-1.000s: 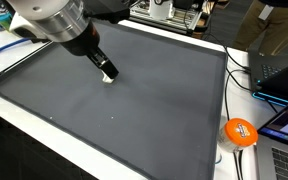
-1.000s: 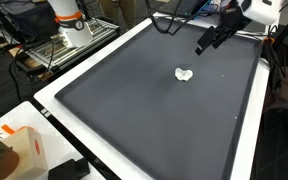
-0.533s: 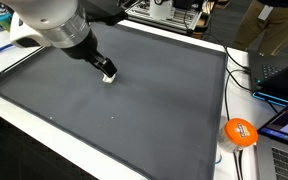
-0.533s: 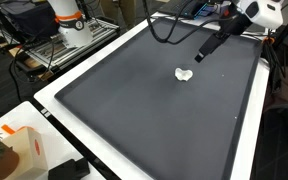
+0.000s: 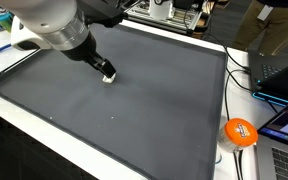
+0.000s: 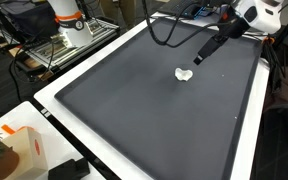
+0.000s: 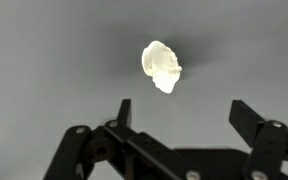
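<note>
Lab-like room, cluttered at the edges: a laptop (image 5: 284,72) and an orange-lidded tub (image 5: 240,131) sit off one side of the worktop (image 6: 46,97), an orange-and-white box (image 6: 19,146) stands by a corner, and there are shelving and cables behind. Worktop is white-rimmed and covered by a dark grey mat (image 5: 164,110), flat, matte, faintly speckled. Only thing on the mat is a small white crumpled lump (image 6: 185,74), lying in the open, well apart from every edge. Change over the last second: the gripper (image 6: 201,56) has come down and drawn in toward the lump, most of that early on, little since. The lump itself has not shifted. Wrist view has the lump (image 7: 162,66) just ahead of the fingers (image 7: 125,110), which are spread wide with nothing between them. Reading: closer in, no contact yet, nothing held.
</note>
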Tool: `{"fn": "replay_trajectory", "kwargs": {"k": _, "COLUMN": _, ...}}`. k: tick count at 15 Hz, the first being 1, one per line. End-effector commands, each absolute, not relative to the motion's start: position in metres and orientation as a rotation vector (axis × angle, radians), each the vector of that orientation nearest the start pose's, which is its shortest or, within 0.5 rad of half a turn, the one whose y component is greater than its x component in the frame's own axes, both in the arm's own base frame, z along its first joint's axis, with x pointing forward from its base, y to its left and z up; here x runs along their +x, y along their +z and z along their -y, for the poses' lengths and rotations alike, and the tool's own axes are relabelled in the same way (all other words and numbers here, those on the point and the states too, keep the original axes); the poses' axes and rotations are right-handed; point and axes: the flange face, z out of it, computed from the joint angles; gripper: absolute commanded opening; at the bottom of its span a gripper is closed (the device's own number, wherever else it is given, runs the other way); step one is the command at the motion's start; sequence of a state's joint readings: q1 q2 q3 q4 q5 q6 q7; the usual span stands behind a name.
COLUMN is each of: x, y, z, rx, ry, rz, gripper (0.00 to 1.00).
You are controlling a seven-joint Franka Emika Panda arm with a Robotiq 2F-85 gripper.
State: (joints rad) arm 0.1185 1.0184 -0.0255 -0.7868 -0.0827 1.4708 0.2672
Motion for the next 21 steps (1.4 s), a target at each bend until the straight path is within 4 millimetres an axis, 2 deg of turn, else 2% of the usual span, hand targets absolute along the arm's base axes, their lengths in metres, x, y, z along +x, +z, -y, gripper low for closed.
{"fn": "replay_trajectory", "kwargs": {"k": 1, "x": 0.754, "y": 0.275, "z": -0.061, "rx": -3.267, "ry": 0.513, "rz": -0.240, "gripper": 1.00}}
{"fn": "replay_trajectory", "kwargs": {"k": 12, "x": 0.762, "y": 0.246, "z": -0.065, "rx": -3.259, "ry": 0.472, "rz": -0.224, "gripper": 1.00}}
{"fn": "replay_trajectory", "kwargs": {"k": 21, "x": 0.756, "y": 0.217, "z": -0.066, "rx": -3.290, "ry": 0.574, "rz": -0.187, "gripper": 1.00}}
